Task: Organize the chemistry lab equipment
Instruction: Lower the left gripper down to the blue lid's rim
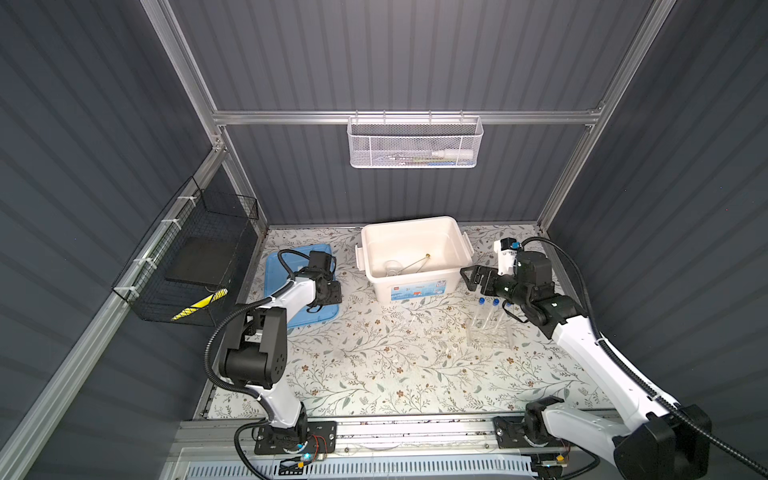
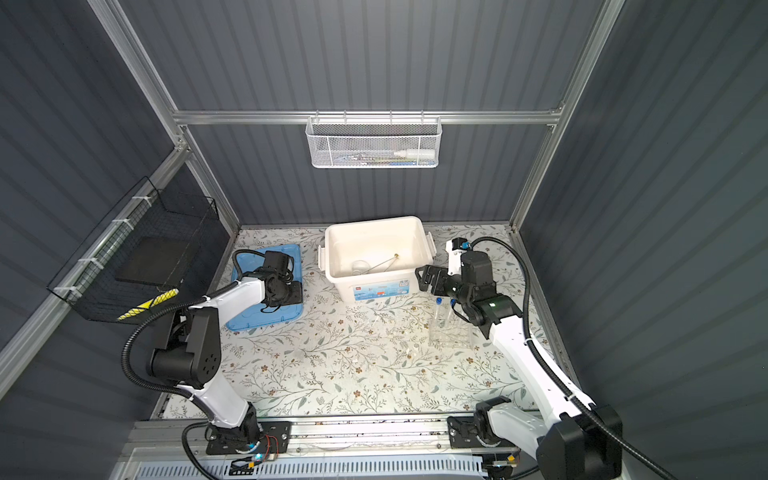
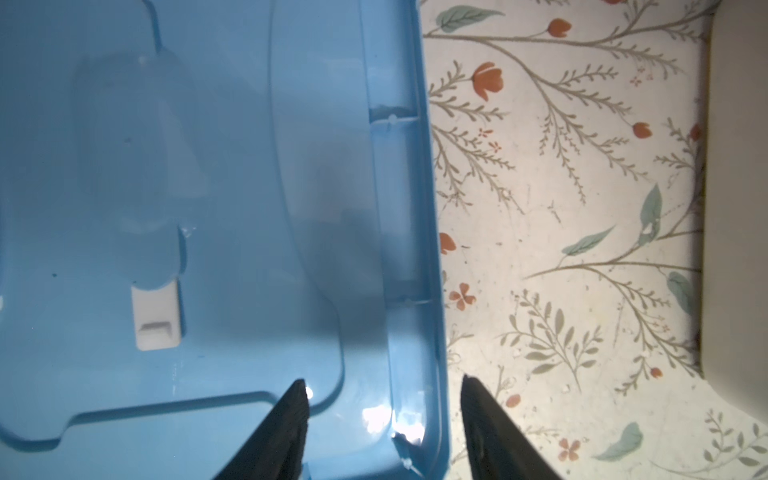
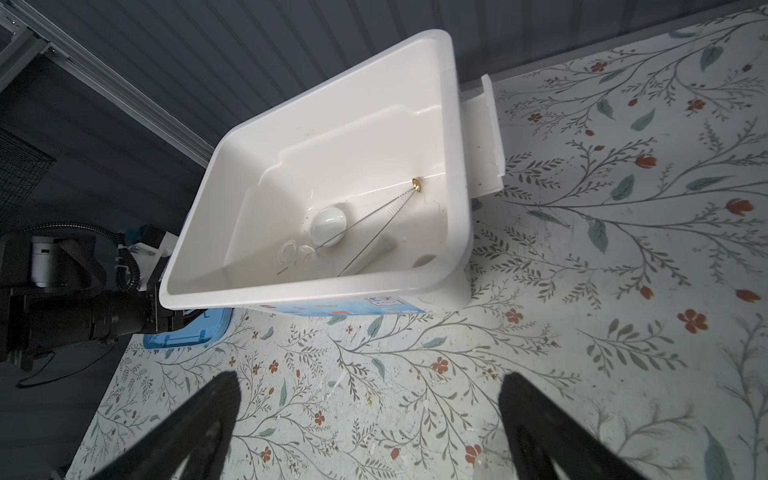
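Glossy plastic tub (image 4: 311,286) (clear plastic rack (image 1: 490,340))

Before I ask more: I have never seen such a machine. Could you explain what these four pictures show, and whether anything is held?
These are two robot arms at one table, each with a two-finger gripper. Two pictures come from a camera pair above and show nearly the same scene; two come from cameras on the wrists. On the floral tabletop stands an open white tub; a blue lid lies beside it. A clear tube rack with blue-capped test tubes stands near the right arm. Inside the tub lie thin long rods, a round white piece, perhaps a small bowl, and a small clear beaker. The left gripper is open, its jaws on either side of the lid's edge. The right gripper is open beside the tub. Nothing is held.
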{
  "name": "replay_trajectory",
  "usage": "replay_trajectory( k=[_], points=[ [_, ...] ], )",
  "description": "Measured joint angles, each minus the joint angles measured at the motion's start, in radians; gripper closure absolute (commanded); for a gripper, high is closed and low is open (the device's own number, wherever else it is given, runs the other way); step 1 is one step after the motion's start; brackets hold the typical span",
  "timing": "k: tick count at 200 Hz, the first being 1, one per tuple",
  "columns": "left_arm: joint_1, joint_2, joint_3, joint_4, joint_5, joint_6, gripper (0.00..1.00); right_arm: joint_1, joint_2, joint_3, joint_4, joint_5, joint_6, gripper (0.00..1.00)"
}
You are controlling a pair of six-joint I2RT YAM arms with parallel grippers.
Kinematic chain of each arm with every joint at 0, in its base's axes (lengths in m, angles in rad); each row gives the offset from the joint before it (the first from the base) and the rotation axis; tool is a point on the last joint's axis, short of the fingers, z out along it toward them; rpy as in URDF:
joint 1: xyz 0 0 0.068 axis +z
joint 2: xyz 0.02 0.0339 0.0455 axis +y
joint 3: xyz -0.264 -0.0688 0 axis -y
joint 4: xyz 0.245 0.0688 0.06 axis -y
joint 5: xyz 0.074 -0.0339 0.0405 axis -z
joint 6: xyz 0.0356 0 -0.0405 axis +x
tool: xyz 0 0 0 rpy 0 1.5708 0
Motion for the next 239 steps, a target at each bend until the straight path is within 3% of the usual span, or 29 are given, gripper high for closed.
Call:
replay_trajectory(
  k=[35, 69, 131, 205, 239],
  points=[
    [-0.013, 0.023, 0.002, 0.014, 0.042, -0.001, 0.47, 0.000, 0.000, 0.000, -0.012, 0.007, 0.000, 0.01],
    [-0.047, 0.044, 0.006, 0.015, 0.064, -0.010, 0.60, 0.000, 0.022, 0.000, -0.018, 0.008, 0.000, 0.01],
    [-0.063, 0.057, 0.006, 0.027, 0.093, -0.044, 0.68, 0.000, 0.034, 0.000, -0.034, 0.010, -0.002, 0.01],
    [-0.147, 0.038, -0.063, 0.084, 0.177, -0.151, 0.70, 0.000, 0.043, 0.012, -0.039, 0.006, -0.002, 0.01],
    [-0.148, -0.049, -0.090, 0.049, 0.164, -0.179, 0.64, 0.001, 0.045, 0.018, -0.038, 0.002, -0.001, 0.01]
  ],
)
